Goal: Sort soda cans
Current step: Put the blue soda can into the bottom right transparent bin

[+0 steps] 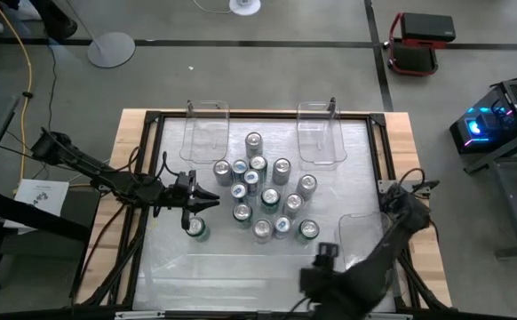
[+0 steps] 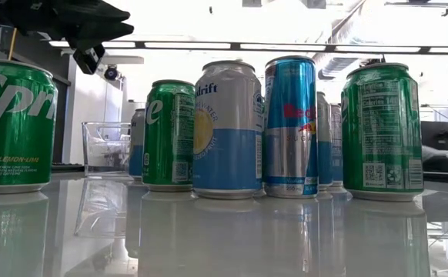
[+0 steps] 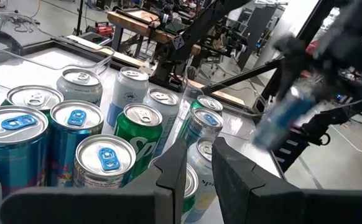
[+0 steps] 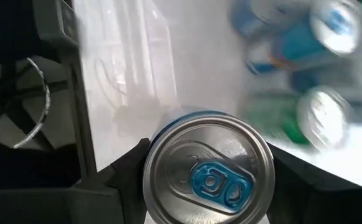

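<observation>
Several soda cans point(image 1: 267, 196), green, blue and silver, stand upright in a cluster at mid-table. One green can point(image 1: 196, 228) stands apart on the cluster's left and shows large in the low view point(image 2: 12, 127). My left gripper point(image 1: 207, 201) hovers just above and beside that can, open by a narrow gap point(image 3: 198, 165) and touching nothing. My right gripper point(image 1: 325, 262) is near the table's near edge, shut on a blue can with a blue tab point(image 4: 209, 180). In the high view the arm hides that can. My right gripper pinches the blue can between its two fingers point(image 4: 128, 168), one on each side of the can's wall just below the top rim point(image 4: 168, 134). The left wrist view shows this can point(image 3: 280, 118) lifted clear of the table and tilted.
Three clear plastic bins sit on the table: two at the far edge point(image 1: 207, 133) point(image 1: 321, 133) and one at the right near side point(image 1: 361, 236). A dark frame point(image 1: 152, 116) borders the white table. Bare table lies along the near edge point(image 1: 241, 276).
</observation>
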Robot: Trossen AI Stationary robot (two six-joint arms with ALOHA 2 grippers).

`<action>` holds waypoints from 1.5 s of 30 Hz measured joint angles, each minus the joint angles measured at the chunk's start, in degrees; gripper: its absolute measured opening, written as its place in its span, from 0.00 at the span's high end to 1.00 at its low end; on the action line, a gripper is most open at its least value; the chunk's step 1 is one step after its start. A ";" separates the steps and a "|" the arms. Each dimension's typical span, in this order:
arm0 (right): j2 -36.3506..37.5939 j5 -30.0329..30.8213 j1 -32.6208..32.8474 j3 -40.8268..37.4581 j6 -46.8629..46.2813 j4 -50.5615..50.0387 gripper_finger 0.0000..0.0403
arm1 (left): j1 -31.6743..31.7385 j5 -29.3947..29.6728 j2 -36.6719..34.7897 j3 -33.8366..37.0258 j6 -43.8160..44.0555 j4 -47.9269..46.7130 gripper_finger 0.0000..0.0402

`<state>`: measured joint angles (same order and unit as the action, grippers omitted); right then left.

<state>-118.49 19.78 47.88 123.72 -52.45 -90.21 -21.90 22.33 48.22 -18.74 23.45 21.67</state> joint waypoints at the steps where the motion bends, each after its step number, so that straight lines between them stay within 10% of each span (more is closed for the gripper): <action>1: 1.24 0.10 0.91 0.00 -1.39 -0.91 0.45 | 0.01 0.00 0.01 0.00 0.01 -0.02 0.84; 12: 11.21 4.32 10.93 -2.13 -13.00 0.33 0.45 | 0.01 0.96 -0.01 0.00 -0.03 0.16 0.84; 29: 31.10 -6.47 15.61 -34.42 -32.83 0.36 0.45 | 0.00 2.49 -0.01 0.00 -0.59 0.42 0.84; 45: 31.49 -16.89 21.84 -51.22 -34.95 18.64 0.45 | 0.01 3.77 -0.01 0.00 -0.42 0.44 0.84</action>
<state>-87.00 2.89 69.72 72.50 -87.40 -71.56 -21.89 26.10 48.21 -18.74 23.04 22.11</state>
